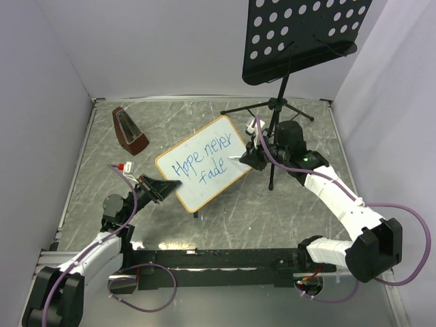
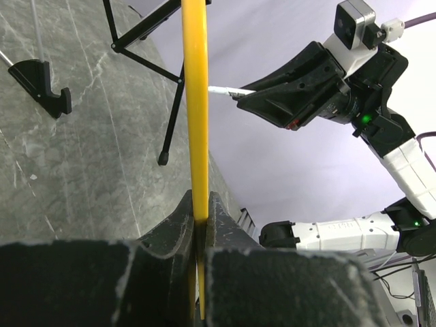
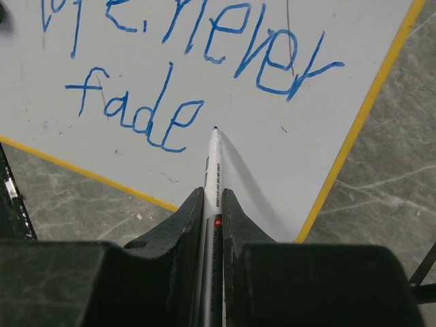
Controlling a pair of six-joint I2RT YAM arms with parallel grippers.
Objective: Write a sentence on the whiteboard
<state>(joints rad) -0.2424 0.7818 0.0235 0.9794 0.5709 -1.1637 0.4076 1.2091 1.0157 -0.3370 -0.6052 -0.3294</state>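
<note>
A: Left pincer (image 2: 201,211) clamped on the whiteboard (image 1: 204,185) by its frame edge. Why?
B: Braces it, tilted above the desk (image 1: 136,218). Right pincer (image 3: 212,201), closed on the marker (image 3: 213,157), sets the tip beside "fade"; the sentence (image 3: 204,61) likely lacks its "s".

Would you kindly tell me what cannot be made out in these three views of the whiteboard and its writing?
Left wrist: the whiteboard shows edge-on, clamped in the left gripper, so its written face is hidden.
Right wrist: the top edge cuts off the first word of the sentence.
Top external: whether the marker in the right gripper touches the board is too small to tell.
</note>
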